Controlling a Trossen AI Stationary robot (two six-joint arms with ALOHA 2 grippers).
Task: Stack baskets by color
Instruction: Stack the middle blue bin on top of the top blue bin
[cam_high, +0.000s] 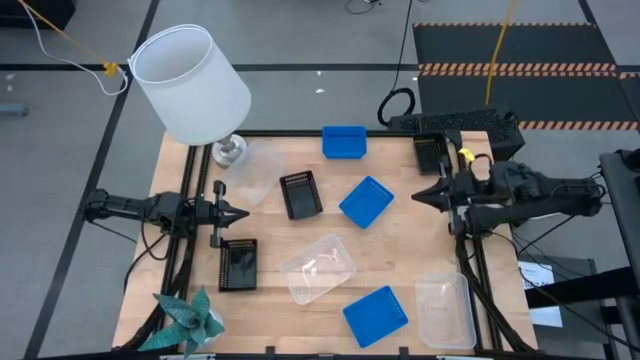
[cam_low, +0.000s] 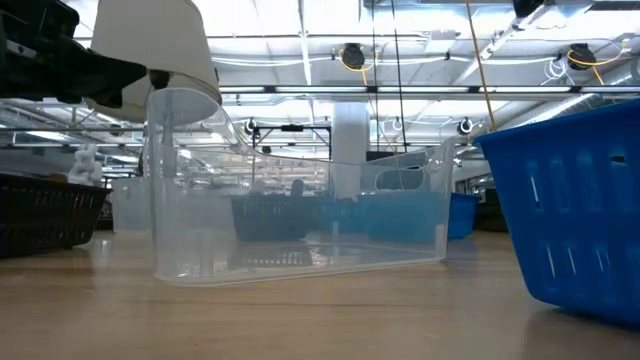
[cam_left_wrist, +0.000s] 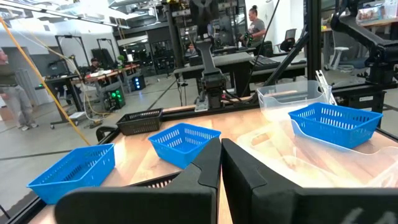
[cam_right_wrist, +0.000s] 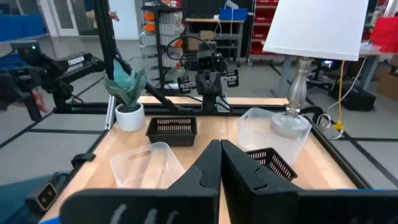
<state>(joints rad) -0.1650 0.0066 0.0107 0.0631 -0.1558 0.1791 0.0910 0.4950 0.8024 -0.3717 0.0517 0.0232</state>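
High view: nine baskets spread on the table (cam_high: 400, 260), none stacked yet. Blue basket (cam_high: 344, 142) at top middle, another blue one (cam_high: 366, 201) in the middle, a third (cam_high: 376, 316) at the bottom. Black basket (cam_high: 301, 194) near the middle, another (cam_high: 238, 265) lower left. Clear basket (cam_high: 318, 268) in the middle, more at the lower right and by the lamp (cam_high: 190, 82). Left gripper (cam_high: 238, 214) at the left, clenched, holding nothing. Right gripper (cam_high: 420, 197) at the right, clenched too, empty.

Low view: clear basket up close in the middle, blue one at the right.

Wrist views: fingers pressed together, baskets ahead.

Probably light, thin, a bit bendy and slippery. Best pinched on a rim.
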